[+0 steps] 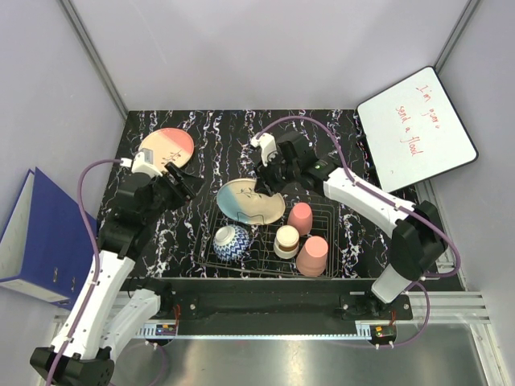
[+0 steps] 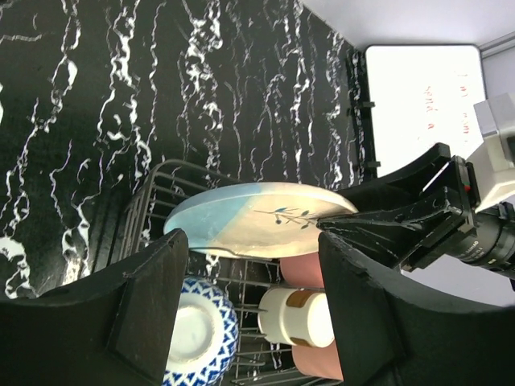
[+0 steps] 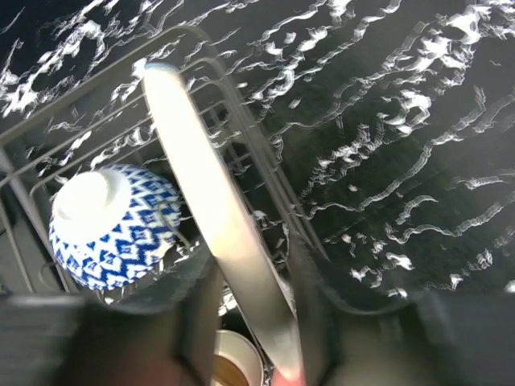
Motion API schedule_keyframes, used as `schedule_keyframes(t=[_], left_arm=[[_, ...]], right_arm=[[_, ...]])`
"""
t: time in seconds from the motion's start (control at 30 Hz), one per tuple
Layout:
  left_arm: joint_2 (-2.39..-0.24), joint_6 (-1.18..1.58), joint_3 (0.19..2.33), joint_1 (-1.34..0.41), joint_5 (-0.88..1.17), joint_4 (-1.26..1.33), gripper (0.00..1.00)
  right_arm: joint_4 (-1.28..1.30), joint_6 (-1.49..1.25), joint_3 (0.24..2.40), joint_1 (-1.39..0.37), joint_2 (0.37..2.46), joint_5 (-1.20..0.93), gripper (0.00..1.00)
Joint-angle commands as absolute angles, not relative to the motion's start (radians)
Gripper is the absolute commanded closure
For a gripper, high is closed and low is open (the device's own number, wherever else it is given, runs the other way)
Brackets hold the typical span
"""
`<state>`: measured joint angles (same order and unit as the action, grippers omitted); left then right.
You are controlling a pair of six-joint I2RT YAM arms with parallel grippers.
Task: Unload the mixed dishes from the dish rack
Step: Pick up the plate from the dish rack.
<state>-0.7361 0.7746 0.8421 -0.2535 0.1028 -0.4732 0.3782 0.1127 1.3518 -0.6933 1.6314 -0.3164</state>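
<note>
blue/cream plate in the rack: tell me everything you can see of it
The blue and cream plate is round, shallow and glossy, and looks ceramic. One side is light blue and the other cream, with a small dark sprig mark on the cream part. It sits tilted, its low edge down in the rear-left part of the dish rack. The right gripper straddles the raised far rim, one finger on each face, seemingly closed on it. No chips show.
</note>
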Motion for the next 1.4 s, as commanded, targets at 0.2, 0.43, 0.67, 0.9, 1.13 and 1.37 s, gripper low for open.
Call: schedule_keyframes(t=[0.2, 0.43, 0.67, 0.9, 1.13, 1.37], left_arm=[[-0.745, 0.747, 0.818, -0.258, 0.097, -0.431, 0.31], [-0.762, 0.756, 0.813, -0.256, 0.097, -0.416, 0.31], [-0.788, 0.775, 0.804, -0.256, 0.104, -0.384, 0.31], [-0.81, 0.769, 0.815, -0.256, 0.101, -0.371, 0.31], [-0.833, 0.77, 0.83, -0.256, 0.106, -0.357, 0.31], [-0.848, 0.775, 0.834, -0.256, 0.106, -0.344, 0.31]], right_arm=[[0.337, 0.124, 1.374, -0.712, 1.625, -0.339, 0.99], [0.38, 0.161, 1.417, -0.712, 1.566, -0.279, 1.0], [0.485, 0.232, 1.557, -0.712, 1.526, -0.226, 1.0], [0.543, 0.249, 1.646, -0.712, 1.483, -0.212, 1.0], [0.54, 0.232, 1.666, -0.713, 1.436, -0.238, 1.0], [0.515, 0.203, 1.681, -0.713, 1.404, -0.198, 1.0]])
